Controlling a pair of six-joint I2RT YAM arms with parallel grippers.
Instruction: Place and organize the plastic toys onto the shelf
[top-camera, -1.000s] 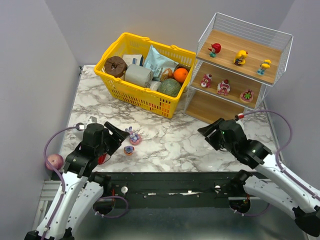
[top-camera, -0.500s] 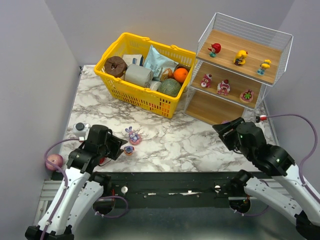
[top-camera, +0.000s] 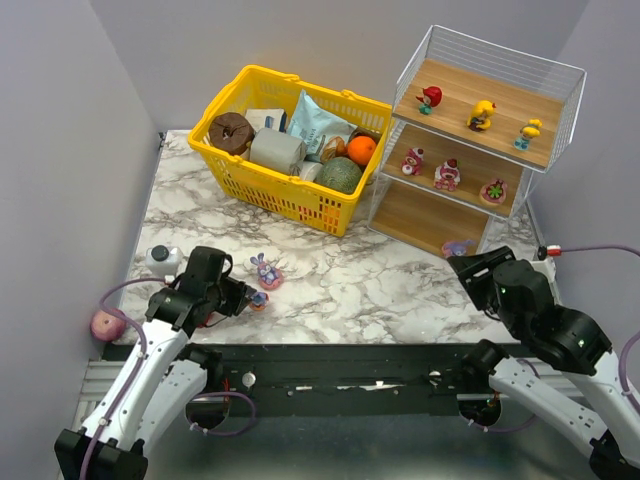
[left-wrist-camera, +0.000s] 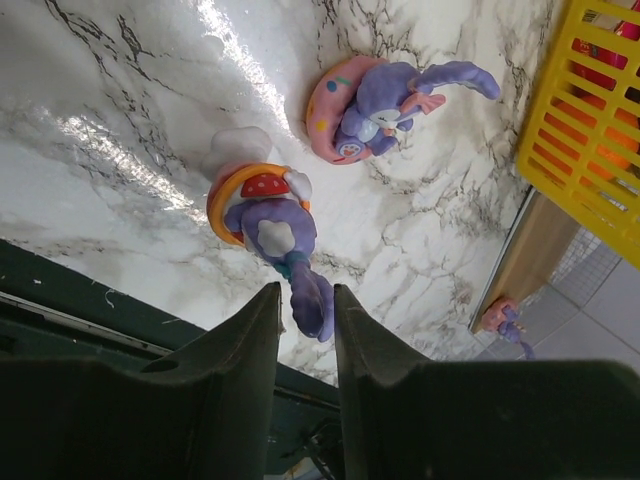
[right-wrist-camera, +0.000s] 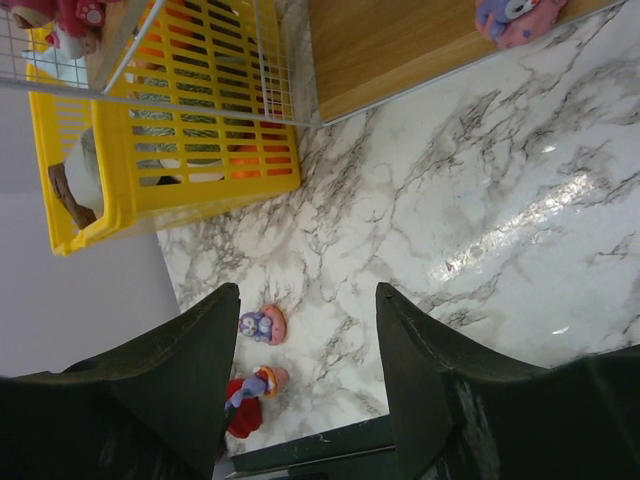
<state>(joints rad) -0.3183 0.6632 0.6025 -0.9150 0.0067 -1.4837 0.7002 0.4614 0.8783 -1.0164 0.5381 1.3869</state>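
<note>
got the left gripper (left-wrist-camera: 307, 292) pinched near-closed on the purple ear of the orange-ring bunny (left-wrist-camera: 262, 210), down on the marble table (top-camera: 340, 290) nr the front edge. 2nd bunny (top-camera: 266, 272) just beside it. seeing the right gripper (right-wrist-camera: 305, 292) spread wide w/ nothing in it, near the shelf (top-camera: 420, 215). counting 3 top-board toys (top-camera: 482, 114), 3 mid-board toys (top-camera: 447, 174), 1 bottom-board bunny (top-camera: 458, 247).
</note>
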